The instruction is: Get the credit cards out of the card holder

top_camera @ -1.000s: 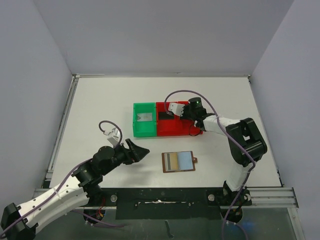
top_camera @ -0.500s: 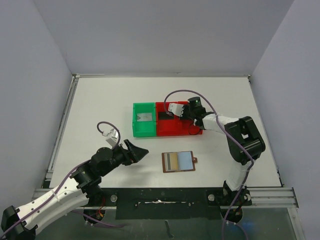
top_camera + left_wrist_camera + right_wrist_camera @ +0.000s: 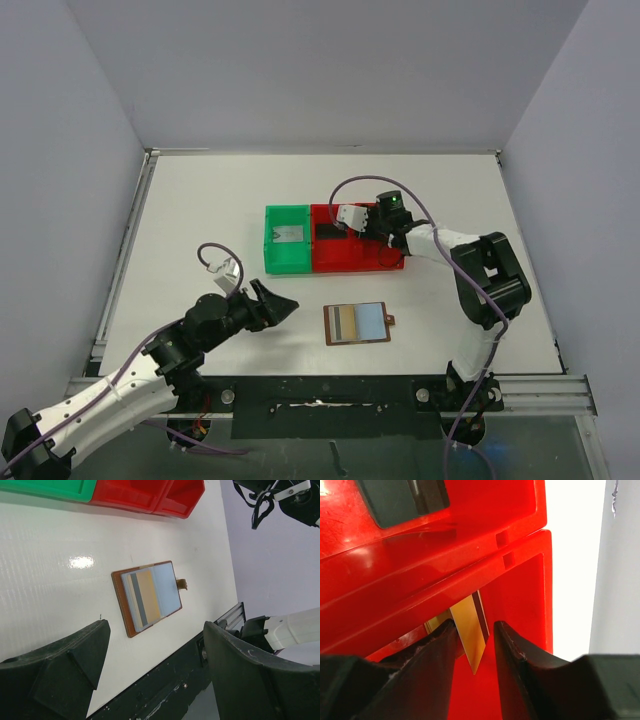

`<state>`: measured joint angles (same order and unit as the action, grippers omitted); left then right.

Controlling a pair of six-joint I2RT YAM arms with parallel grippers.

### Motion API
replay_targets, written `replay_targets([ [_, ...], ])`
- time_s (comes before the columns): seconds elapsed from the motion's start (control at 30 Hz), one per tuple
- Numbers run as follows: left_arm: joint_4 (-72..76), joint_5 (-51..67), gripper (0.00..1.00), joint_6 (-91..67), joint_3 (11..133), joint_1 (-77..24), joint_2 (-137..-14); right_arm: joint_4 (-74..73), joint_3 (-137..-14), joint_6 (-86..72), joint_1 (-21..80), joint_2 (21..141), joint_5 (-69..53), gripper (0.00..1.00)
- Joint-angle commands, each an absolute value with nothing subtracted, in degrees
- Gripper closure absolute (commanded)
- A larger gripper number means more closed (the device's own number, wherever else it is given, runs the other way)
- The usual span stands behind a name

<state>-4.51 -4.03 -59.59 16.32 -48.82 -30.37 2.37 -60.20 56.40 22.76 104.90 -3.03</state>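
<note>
Card holder [image 3: 357, 323] lies open and flat on the table [image 3: 200, 220] toward the near edge, snap tab [image 3: 182, 584] pointing right, well apart from both bins. Left wrist view: a tan card [image 3: 148, 596] and a blue-grey card [image 3: 165, 587] sit side by side in it. My left pincer [image 3: 155, 630] is released, jaws wide, hovering just left of the holder and touching nothing. My right pincer [image 3: 474, 629] is tips-down in the red bin [image 3: 520, 580]. A gold card [image 3: 469, 630] with a dark stripe stands tilted between the fingers [image 3: 437, 645], close against one. A sliver of red shows between it and the other, so the jaws read as let go, not clamping. Can't tell whether its lower corner touches the bin floor. A dark card [image 3: 402, 500] lies flat in the next compartment. The green bin [image 3: 275, 255] butts against the red bin's left side, with a pale flat piece [image 3: 290, 235] inside.
</note>
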Motion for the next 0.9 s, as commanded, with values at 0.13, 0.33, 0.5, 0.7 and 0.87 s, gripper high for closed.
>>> replay_targets([
  [0.13,-1.7,-1.7,0.26,-59.3,17.2,-49.1,-31.4,0.2,-63.6,55.7,21.9,105.7,-6.5,0.63],
  [0.33,0.4,1.4,0.26,-58.5,17.3,-49.1,-33.8,-2.9,-65.3,55.2,20.3,106.0,-9.9,0.55],
  [0.5,1.2,2.9,0.26,-58.3,18.4,-49.1,-35.7,-3.6,-66.2,54.8,20.3,106.4,-11.1,0.54],
  [0.7,0.4,2.7,0.26,-58.0,19.5,-49.6,-35.7,-5.4,-67.4,53.2,19.3,106.4,-13.9,0.47],
  [0.87,0.3,2.3,0.26,-58.1,19.6,-49.7,-35.8,-4.9,-67.8,52.2,19.1,105.7,-14.5,0.45],
])
